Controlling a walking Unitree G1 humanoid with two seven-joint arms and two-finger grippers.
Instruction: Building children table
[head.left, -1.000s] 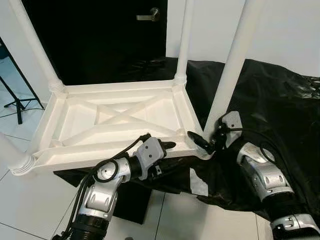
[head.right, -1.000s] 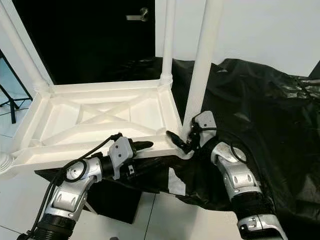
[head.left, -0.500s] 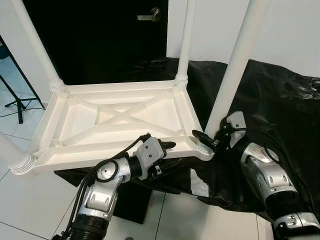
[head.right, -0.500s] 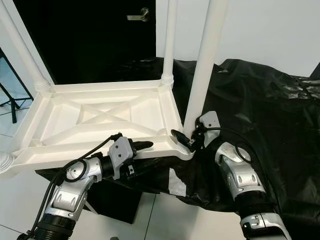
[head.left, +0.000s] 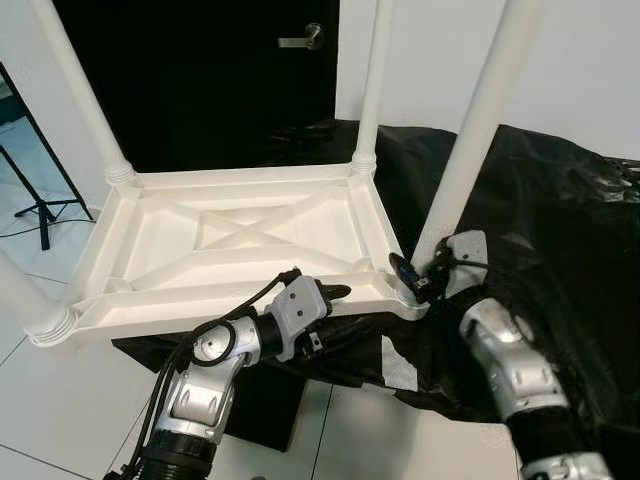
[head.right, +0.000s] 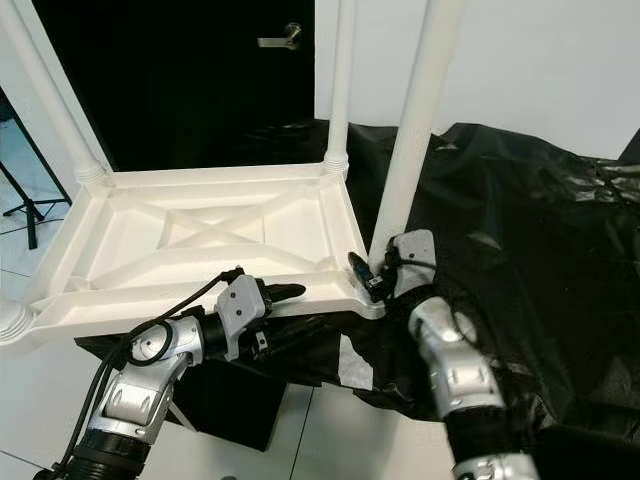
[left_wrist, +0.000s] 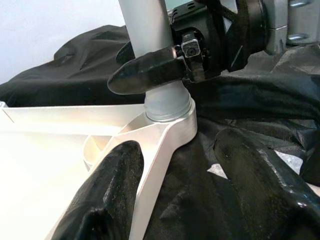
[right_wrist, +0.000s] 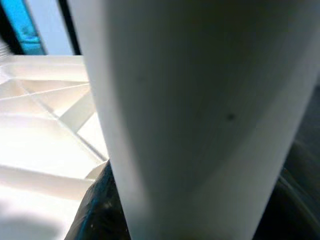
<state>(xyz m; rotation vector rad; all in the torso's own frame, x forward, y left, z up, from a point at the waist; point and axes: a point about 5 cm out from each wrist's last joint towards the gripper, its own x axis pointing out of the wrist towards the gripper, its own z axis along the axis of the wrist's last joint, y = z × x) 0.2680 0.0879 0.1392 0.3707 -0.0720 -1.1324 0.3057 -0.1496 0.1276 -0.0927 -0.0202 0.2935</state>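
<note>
A white children's table lies upside down on a black support, its legs pointing up. My left gripper is at the near rim, open, one finger inside the rim and the other outside, with a gap showing. My right gripper sits at the base of the near right leg, where the leg meets the corner socket. Its fingers wrap the leg from both sides, shut on it. In the right wrist view the leg fills the space between the dark fingers.
A crumpled black sheet covers the ground to the right and behind. A black door with a lever handle stands at the back. A black tripod foot is at far left. White floor tiles lie in front.
My right gripper was already at the base of the near right leg and has turned around it. The left arm has kept its place.
</note>
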